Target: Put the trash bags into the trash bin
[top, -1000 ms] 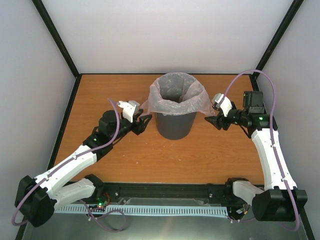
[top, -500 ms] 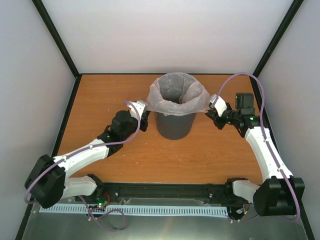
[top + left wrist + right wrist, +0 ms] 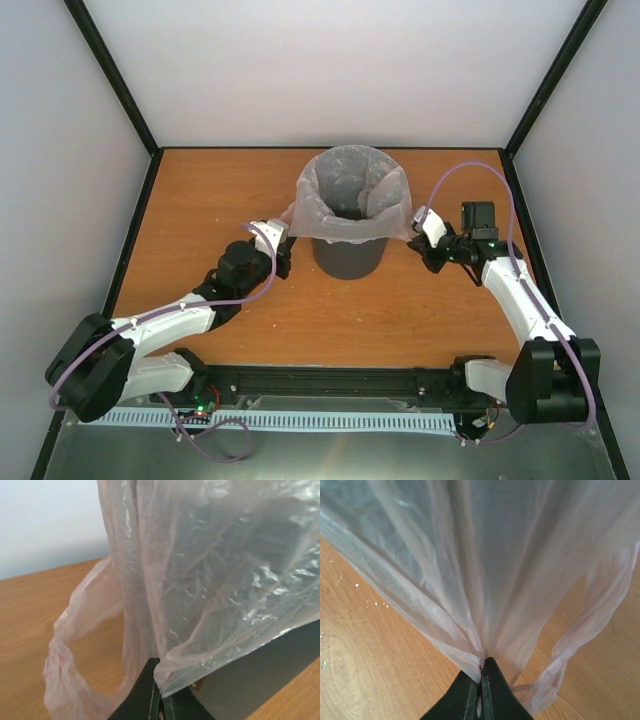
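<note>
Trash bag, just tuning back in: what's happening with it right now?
The pale-pink trash bag lines the dark grey trash bin, its mouth folded outward over the top. The left gripper and right gripper are each shut on the bag's skirt hanging outside the bin, on opposite sides. Its handle loops dangle loose.

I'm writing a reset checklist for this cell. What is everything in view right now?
bag: one, translucent pale pink, draped over the bin's rim, mouth open
bin: one, dark grey, back middle of the table
table: one, orange-brown wood, under everything
walls: three, pale grey, around the table
cables: two, purple, one along each arm
left gripper: one, black, shut on the bag's edge left of the bin
right gripper: one, black, shut on the bag's edge right of the bin
</note>
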Controlling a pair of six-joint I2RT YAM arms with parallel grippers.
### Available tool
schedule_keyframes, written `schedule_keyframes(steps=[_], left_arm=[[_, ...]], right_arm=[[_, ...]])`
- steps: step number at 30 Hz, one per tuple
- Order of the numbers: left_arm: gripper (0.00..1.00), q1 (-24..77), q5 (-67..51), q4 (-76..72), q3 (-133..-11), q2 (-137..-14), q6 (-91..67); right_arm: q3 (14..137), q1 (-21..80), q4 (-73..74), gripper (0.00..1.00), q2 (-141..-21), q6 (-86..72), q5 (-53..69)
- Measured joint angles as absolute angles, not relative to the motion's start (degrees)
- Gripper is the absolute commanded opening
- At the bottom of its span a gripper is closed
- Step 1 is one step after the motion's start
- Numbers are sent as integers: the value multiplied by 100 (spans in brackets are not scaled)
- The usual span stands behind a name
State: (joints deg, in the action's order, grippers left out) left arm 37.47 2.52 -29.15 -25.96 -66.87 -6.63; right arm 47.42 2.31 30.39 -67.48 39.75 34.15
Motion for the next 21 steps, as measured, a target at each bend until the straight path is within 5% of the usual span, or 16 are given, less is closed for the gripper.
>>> schedule_keyframes(steps=[10, 15, 19, 21], left_arm=[[3, 3752, -5, -3006, -2373, -7155, -1151], [23, 3754, -224, -2991, -2346, -7116, -1271], [40, 3767, -489, -2910, -2344, -7004, -1343], [46, 3769, -655, -2919, -2296, -6921, -1396]], right_arm=[[4552, 235, 2993, 3, -7312, 4027, 3664], [4545, 235, 3100, 8, -7336, 4121, 3791], [4534, 233, 3299, 39, -7450, 4217, 3865], [4480, 235, 3365, 44, -7402, 4296, 3909]])
